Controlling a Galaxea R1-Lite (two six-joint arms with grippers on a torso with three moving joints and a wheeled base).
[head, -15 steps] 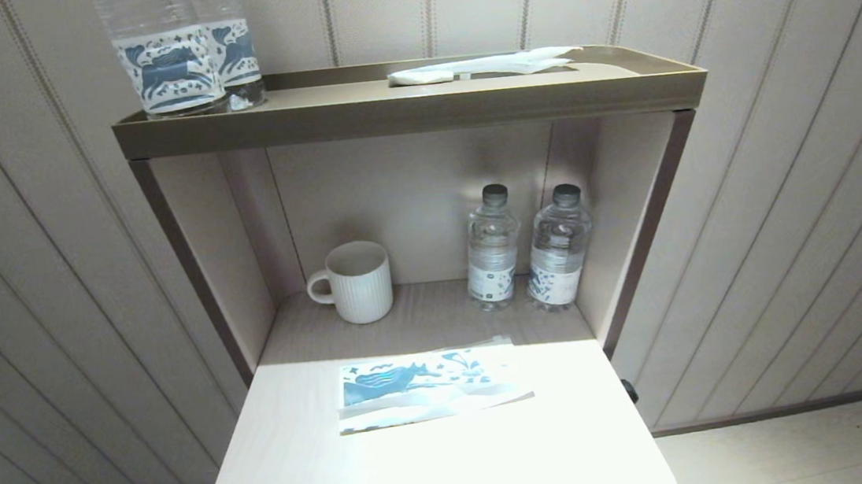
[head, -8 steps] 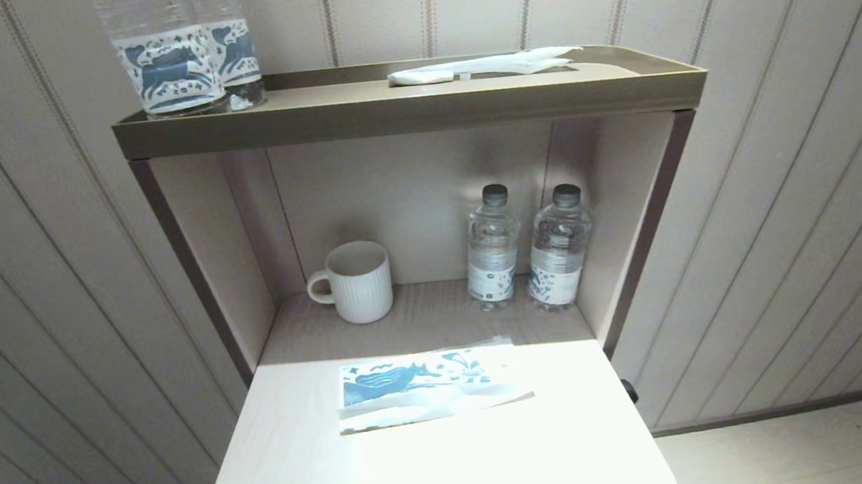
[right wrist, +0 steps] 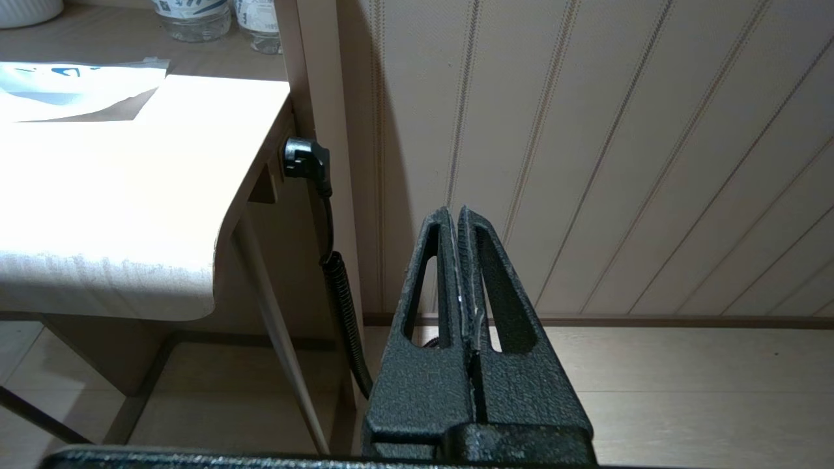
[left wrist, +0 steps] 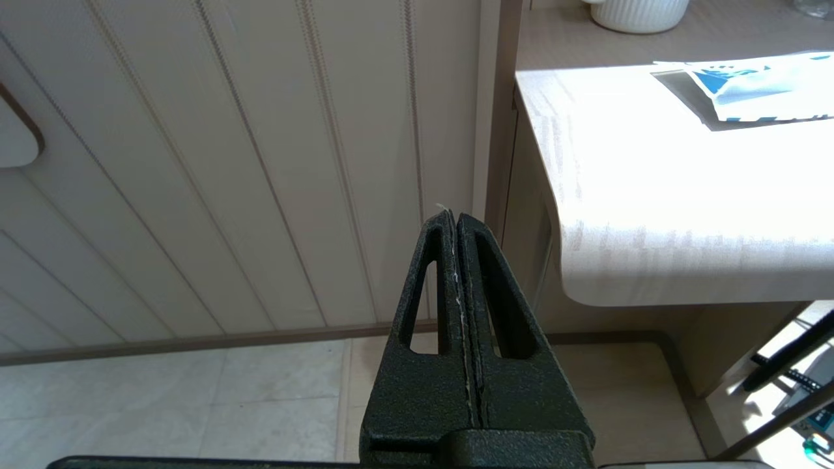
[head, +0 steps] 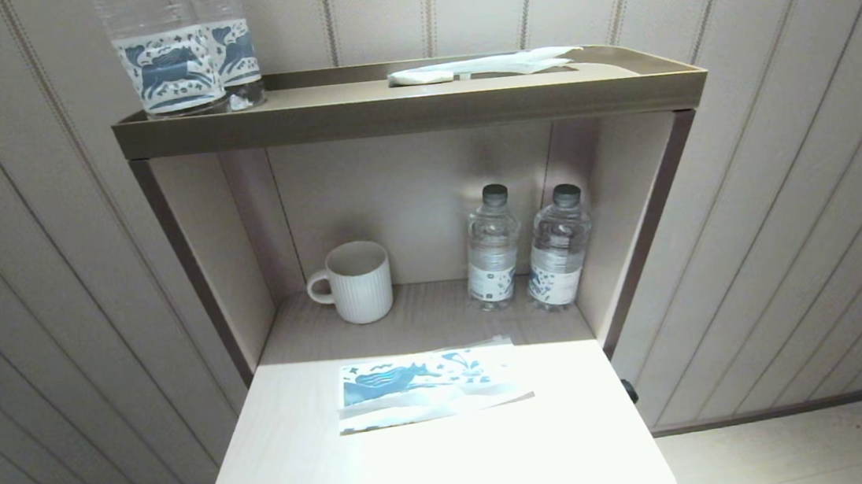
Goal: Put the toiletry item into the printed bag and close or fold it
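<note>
The printed bag (head: pixel 425 387) lies flat at the back of the pale table (head: pixel 422 480), horse print up, with its near edge folded into a pale strip. Its corners also show in the wrist views, bag (left wrist: pixel 756 91) and bag (right wrist: pixel 71 88). No toothbrush shows in any view. Neither arm appears in the head view. My left gripper (left wrist: pixel 454 218) hangs shut and empty above table height, off the table's left side. My right gripper (right wrist: pixel 454 212) hangs shut and empty off the right side, facing the panelled wall.
A ribbed white mug (head: pixel 356 282) and two small bottles (head: pixel 526 248) stand in the niche behind the bag. The top shelf (head: pixel 402 110) holds two horse-label bottles (head: pixel 179 53) and a flat white wrapped packet (head: pixel 485 67). A black plug and cable (right wrist: pixel 306 159) hang by the table's right edge.
</note>
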